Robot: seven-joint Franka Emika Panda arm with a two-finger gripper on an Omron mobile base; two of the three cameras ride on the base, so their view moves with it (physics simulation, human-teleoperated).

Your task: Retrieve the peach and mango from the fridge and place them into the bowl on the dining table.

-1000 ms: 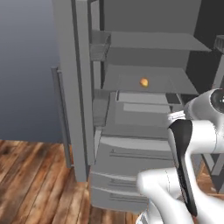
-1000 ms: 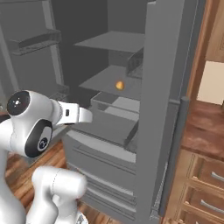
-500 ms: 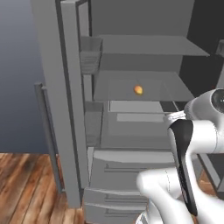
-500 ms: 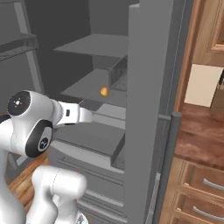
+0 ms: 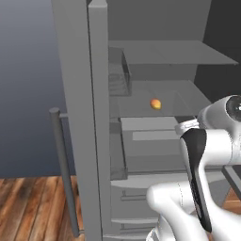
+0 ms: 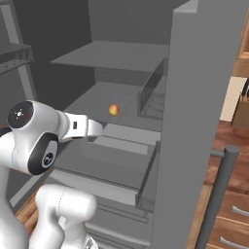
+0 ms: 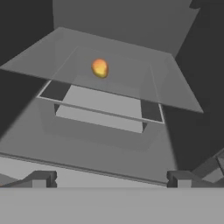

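Observation:
The fridge [image 5: 77, 94] stands open in front of me, its grey shelves bare apart from one fruit. The mango [image 5: 155, 104], small and yellow-orange, lies on the middle glass shelf [image 6: 87, 102], a little left of its centre. The right base view shows the mango [image 6: 114, 110] just beyond my white wrist. In the hand view my gripper [image 7: 111, 178] is open, low and short of the shelf, with the mango [image 7: 100, 68] ahead and above the fingertips [image 7: 43, 177]. Nothing sits between the jaws. The peach, the bowl and the dining table are out of view.
The left fridge door carries a long bar handle [image 5: 63, 169] and clear door bins [image 5: 118, 70]. The right door [image 6: 204, 121] and its handle [image 6: 219, 194] stand close at my right. A grey drawer [image 5: 150, 136] juts out below the mango's shelf. Wooden cabinets [image 6: 233, 214] stand to the right of the fridge.
The whole picture has shifted: the base has driven closer to the open fridge, so the shelves and the mango look larger. The gripper has stayed open.

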